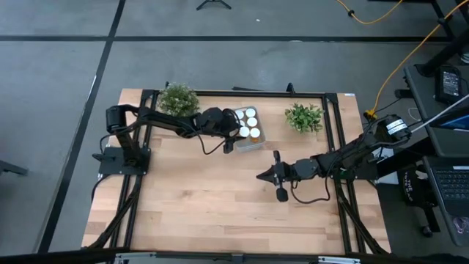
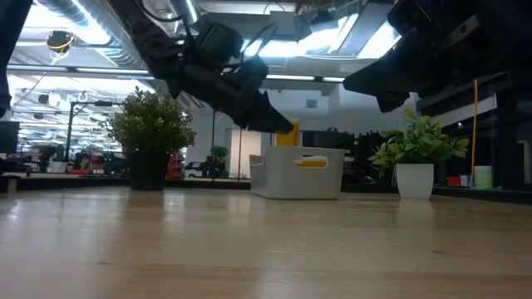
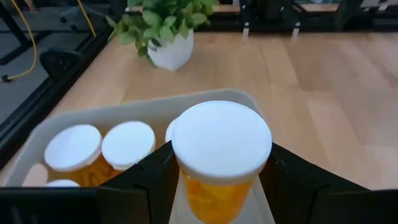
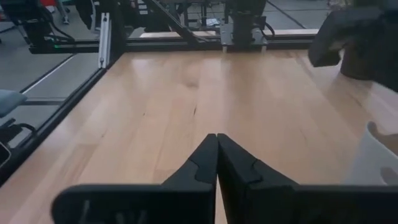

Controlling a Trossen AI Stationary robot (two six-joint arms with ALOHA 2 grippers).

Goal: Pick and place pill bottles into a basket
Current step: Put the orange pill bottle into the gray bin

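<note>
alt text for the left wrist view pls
The left gripper holds an orange pill bottle with a white cap over the pale basket, where other white-capped bottles already sit. A potted plant stands on the wooden table beyond.

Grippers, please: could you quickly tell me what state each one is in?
Left gripper: shut on a pill bottle over the basket.
Right gripper: shut, empty, above the table.

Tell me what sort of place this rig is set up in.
Probably a robotics lab or workshop. The wooden table sits in a black metal frame on a grey floor, an orange cable trails to a bench with a laptop, and the low view shows exposed ceiling ducts and strip lights.
</note>
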